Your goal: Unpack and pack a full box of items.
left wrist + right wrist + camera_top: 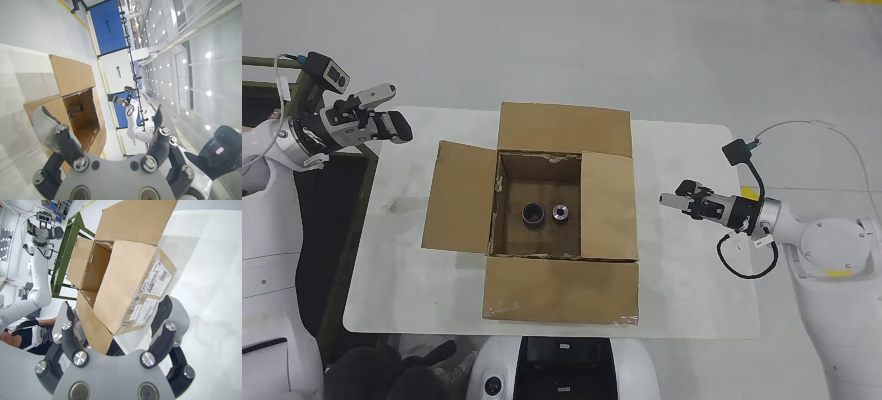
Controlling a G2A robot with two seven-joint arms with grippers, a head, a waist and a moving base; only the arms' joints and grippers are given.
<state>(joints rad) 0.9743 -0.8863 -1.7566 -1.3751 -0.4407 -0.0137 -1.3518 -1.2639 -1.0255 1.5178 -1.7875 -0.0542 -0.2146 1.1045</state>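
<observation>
wide-spread and holding nothing, the left gripper (101,113) frames the cardboard box (75,75) in its own wrist view, and its pale finger pads (45,125) touch nothing. seen from above, the left gripper (392,112) hangs near the far left corner of the white table (692,290), well apart from the box and close to a dark green frame (60,285) that stands beside the table.

the right gripper (116,305) is opened just as wide, its jaws empty. its black-lined fingers (162,313) sit to either side of the box's labelled wall without touching it. from above, the right gripper (674,198) hovers over the right part of the table, pointing at the box and near its right flap but apart from it.

the box (457,195) stands upright in the middle of the table with three flaps folded outward and the right one over part of the opening. on its floor lie a dark cylinder (533,213) and, just beside it toward the right arm, a smaller silvery round piece (560,212). the left wrist view shows the cylinder (75,108) lying on its side inside the box.
</observation>
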